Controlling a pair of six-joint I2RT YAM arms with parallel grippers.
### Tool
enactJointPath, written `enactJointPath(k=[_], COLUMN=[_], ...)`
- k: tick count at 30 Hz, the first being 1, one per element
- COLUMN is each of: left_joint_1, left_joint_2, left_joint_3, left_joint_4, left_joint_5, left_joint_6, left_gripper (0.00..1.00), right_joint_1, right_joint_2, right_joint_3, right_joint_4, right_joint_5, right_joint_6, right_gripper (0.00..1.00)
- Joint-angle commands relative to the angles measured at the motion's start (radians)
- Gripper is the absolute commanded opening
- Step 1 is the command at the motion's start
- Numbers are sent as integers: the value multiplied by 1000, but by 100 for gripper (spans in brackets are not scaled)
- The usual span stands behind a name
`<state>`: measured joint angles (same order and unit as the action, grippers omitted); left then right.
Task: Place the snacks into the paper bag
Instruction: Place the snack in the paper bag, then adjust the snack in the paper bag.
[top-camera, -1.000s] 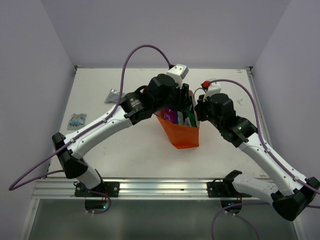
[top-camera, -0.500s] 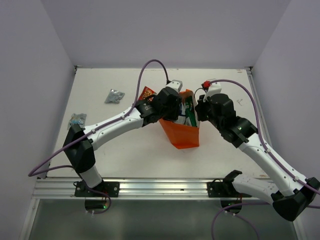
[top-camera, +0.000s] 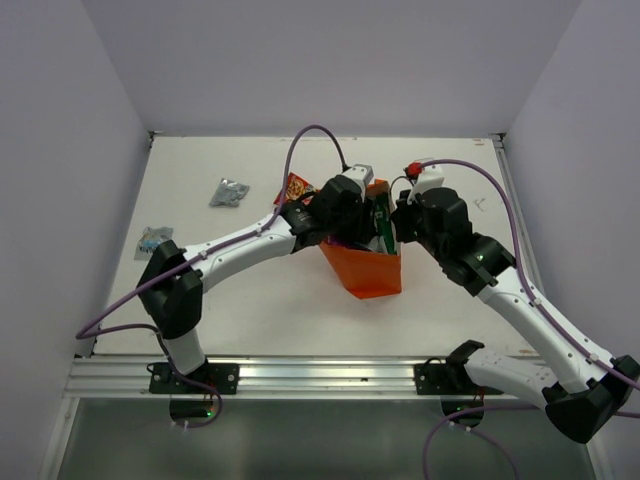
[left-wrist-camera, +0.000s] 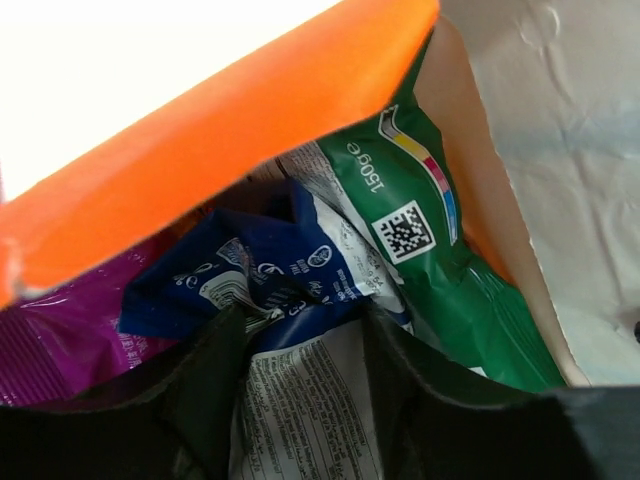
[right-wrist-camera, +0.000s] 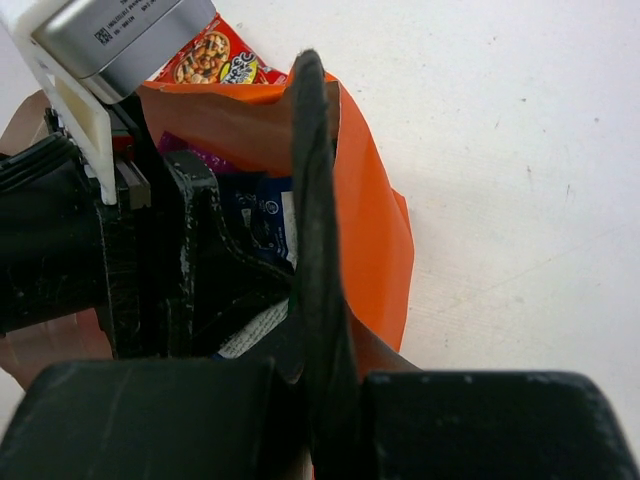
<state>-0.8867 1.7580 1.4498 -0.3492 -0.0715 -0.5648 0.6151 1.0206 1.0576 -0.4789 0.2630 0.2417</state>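
Observation:
The orange paper bag stands open mid-table. My left gripper reaches down inside it, open around a crumpled dark blue packet that fills the gap between its fingers. A green packet leans against the bag's pale inner wall, and a magenta one lies at the left. My right gripper is shut on the paper bag's rim, holding the mouth open. A red packet lies on the table just behind the bag, also in the right wrist view.
A silver-grey packet lies at the back left of the table. Another small greyish packet sits near the left wall. The left arm stretches low across the table toward the bag.
The left arm has dropped from above the bag and pushed its gripper down into the mouth, uncovering the red packet behind. The right arm and the bag have stayed put.

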Motion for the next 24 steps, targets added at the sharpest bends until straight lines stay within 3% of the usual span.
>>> enactJointPath(k=[1,5,6,12,19,24], left_joint_1=[-18,-18,-18,-18,-11,37], left_joint_2=[6,-107,-136,-192,-278,-299], left_joint_3=[38,131,200,405,429,344], left_joint_4=[-42,-135,-163,-355,-526,-599], left_joint_5=[23,-89,-112,-229,-398,-378], left_joint_6=[-15,41,52,101,82,43], left_gripper=[58,98,100,100,91,88], right_joint_1=[0,0,0,2,2,2], right_joint_2=[-7,-17,-14,-11,-16,-4], right_joint_3=[4,4,4,12,13,16], right_joint_4=[5,5,2,3,2,8], right_joint_5=[-8,2,2,-5,-1,-14], right_joint_6=[-5,-8,-10,-9,-12,-13], right_gripper=[0,0,0,0,0,0])
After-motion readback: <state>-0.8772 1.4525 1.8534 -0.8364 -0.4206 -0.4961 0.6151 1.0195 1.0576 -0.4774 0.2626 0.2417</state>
